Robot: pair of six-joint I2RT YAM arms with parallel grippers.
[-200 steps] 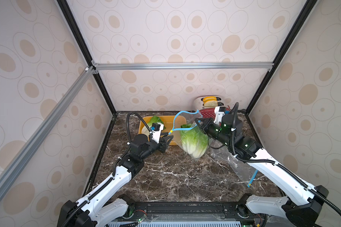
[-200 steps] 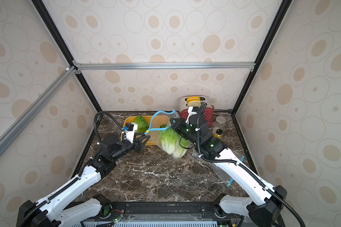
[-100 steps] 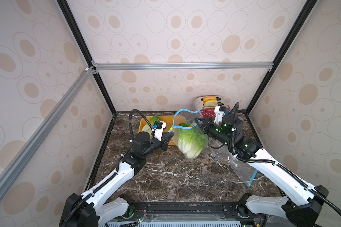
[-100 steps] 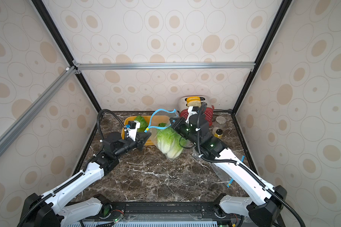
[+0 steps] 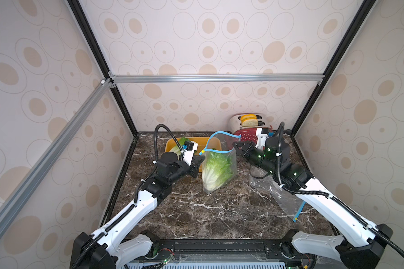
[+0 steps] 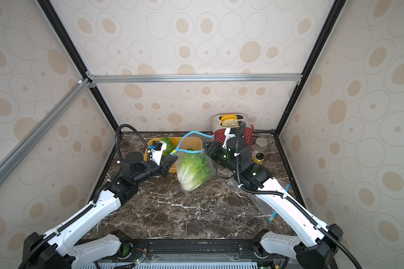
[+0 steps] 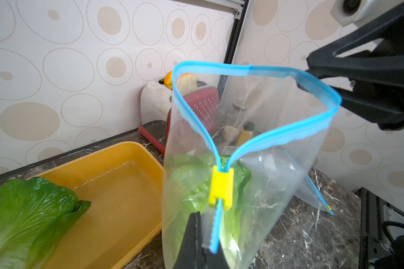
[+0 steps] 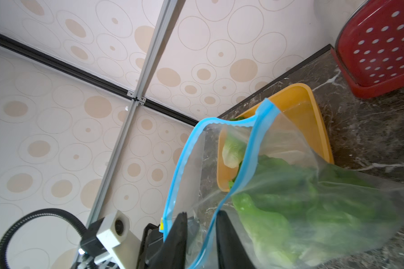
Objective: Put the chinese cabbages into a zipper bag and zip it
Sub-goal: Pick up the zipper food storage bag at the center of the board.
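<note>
A clear zipper bag (image 5: 229, 163) with a blue zip rim hangs over the marble table, its mouth open. Chinese cabbage (image 5: 216, 171) (image 6: 193, 171) fills its lower part, white base down; how many heads I cannot tell. My left gripper (image 5: 202, 160) (image 7: 208, 233) is shut on the zip strip just behind the yellow slider (image 7: 221, 187). My right gripper (image 5: 234, 145) (image 8: 202, 215) is at the mouth's opposite end, jaws apart, with the blue rim running between them. Another chinese cabbage (image 5: 179, 146) (image 7: 26, 216) lies in the yellow tray (image 5: 211, 140).
A toaster (image 5: 234, 121) with bread slices and a red perforated basket (image 5: 245, 137) stand at the back right. Two small jars (image 6: 259, 151) sit by the right wall. A second, empty zipper bag (image 5: 286, 200) lies under my right arm.
My left gripper reached the bag's slider end and shut on the zip strip. My right gripper's jaws parted off the rim. The bag swung a little to the left.
</note>
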